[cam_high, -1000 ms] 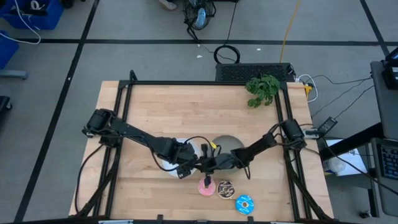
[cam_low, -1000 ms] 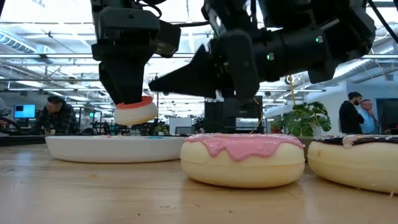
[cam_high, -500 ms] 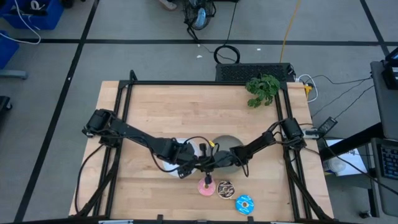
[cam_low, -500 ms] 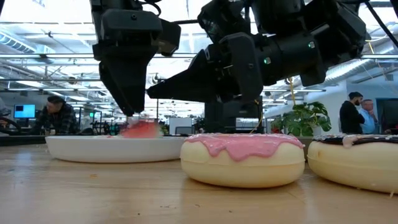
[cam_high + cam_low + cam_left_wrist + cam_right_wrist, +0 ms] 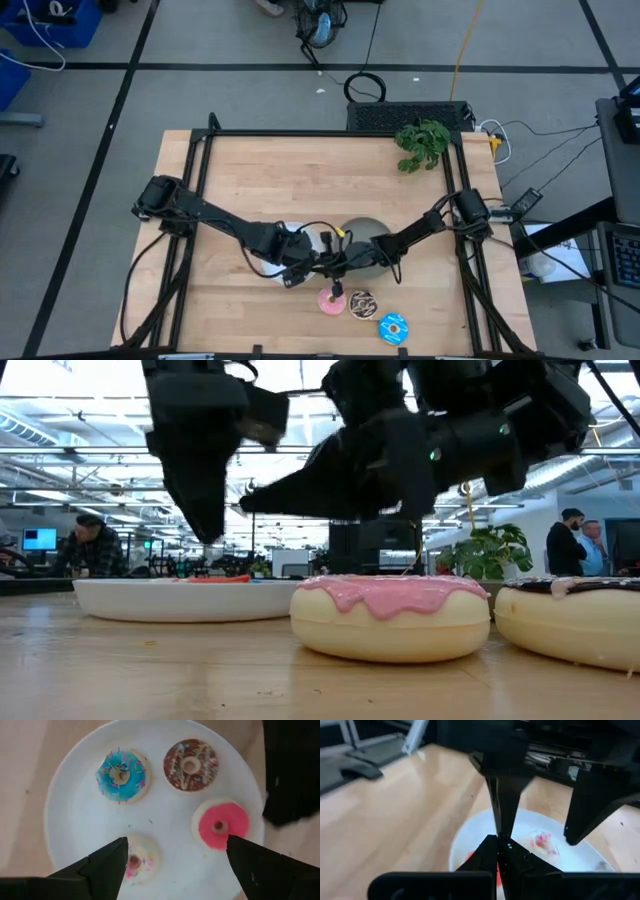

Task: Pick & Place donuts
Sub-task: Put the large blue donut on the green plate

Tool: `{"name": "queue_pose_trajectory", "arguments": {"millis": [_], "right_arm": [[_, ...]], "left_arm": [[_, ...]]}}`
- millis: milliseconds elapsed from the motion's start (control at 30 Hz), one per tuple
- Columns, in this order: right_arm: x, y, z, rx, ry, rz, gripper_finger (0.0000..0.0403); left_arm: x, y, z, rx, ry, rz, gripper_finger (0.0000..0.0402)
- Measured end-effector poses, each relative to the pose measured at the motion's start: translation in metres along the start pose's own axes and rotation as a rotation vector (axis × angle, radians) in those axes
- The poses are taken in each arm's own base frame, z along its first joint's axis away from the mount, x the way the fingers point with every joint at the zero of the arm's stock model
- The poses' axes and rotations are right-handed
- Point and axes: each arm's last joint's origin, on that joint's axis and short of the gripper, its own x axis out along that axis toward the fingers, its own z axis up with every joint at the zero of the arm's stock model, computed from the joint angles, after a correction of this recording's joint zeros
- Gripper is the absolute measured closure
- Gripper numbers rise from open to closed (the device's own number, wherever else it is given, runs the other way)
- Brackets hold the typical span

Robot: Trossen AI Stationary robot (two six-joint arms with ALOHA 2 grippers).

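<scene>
My left gripper (image 5: 172, 857) hung spread wide over the round white plate (image 5: 75, 820), where the tiny red-iced toy donut (image 5: 220, 825) lay, and its fingers might bump that donut because my right gripper (image 5: 499, 856), pressed together, crowded close.

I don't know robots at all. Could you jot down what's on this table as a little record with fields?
White plate: holds four tiny donuts: blue, brown, red, white
Left end effector: open, empty, above the plate
Right end effector: shut, beside the left one
Larger donuts off the plate: pink, chocolate-sprinkled, blue-iced
Grey plate: partly hidden by the right arm
</scene>
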Motion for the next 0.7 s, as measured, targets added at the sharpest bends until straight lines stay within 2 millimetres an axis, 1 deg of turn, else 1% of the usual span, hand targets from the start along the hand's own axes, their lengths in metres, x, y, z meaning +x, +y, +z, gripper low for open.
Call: {"name": "queue_pose_trajectory", "arguments": {"millis": [67,167,300,400,467,533,633,700], "right_arm": [[-0.008,-0.002,0.007,0.010,-0.018,0.002,0.0403],[-0.029,-0.005,0.019,0.013,-0.043,0.002,0.0403],[-0.070,-0.008,0.035,0.012,-0.109,0.005,0.0403],[-0.105,-0.011,0.037,0.019,-0.166,0.003,0.0403],[-0.127,-0.013,0.035,0.028,-0.214,-0.002,0.0403],[-0.147,-0.015,0.033,0.042,-0.273,-0.006,0.0403],[-0.169,-0.017,0.029,0.068,-0.330,-0.012,0.0403],[-0.180,-0.019,0.027,0.086,-0.340,-0.046,0.0403]], "left_arm": [[-0.014,-0.002,-0.005,0.040,-0.037,0.006,0.0066],[-0.049,0.001,-0.018,0.050,-0.144,0.053,0.0066],[-0.099,0.005,-0.041,0.063,-0.328,0.076,0.0066],[-0.127,0.009,-0.062,0.113,-0.409,0.095,0.0066],[-0.138,0.013,-0.075,0.147,-0.415,0.106,0.0067],[-0.146,0.020,-0.084,0.169,-0.402,0.120,0.0074],[-0.153,0.035,-0.089,0.169,-0.417,0.215,0.0105],[-0.157,0.046,-0.086,0.165,-0.462,0.302,0.0137]]}}
